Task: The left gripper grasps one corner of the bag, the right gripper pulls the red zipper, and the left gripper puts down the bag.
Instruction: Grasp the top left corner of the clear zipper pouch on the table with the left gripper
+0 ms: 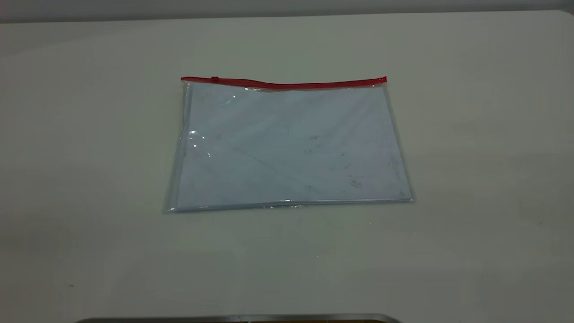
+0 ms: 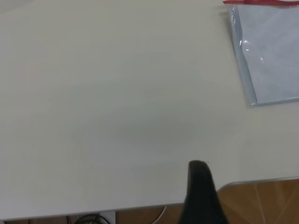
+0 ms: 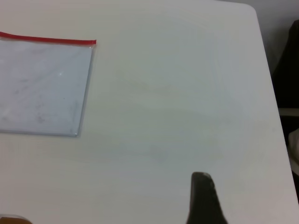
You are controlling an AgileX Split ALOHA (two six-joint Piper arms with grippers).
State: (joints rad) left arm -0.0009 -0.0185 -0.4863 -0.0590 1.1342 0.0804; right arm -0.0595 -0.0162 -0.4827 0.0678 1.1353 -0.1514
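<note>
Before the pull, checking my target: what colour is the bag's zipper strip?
Red; the zipper strip along the bag's far edge shows best in the exterior view.

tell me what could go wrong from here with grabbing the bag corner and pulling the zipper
1. The bag lies flat on the table, so the left hand, parked well away from it, may slip off the thin corner rather than pinch it.
2. The slider tab is tiny and sits close to that corner, so both hands could crowd each other.
3. The red zipper bows mid-length; the slider might snag there.
</note>
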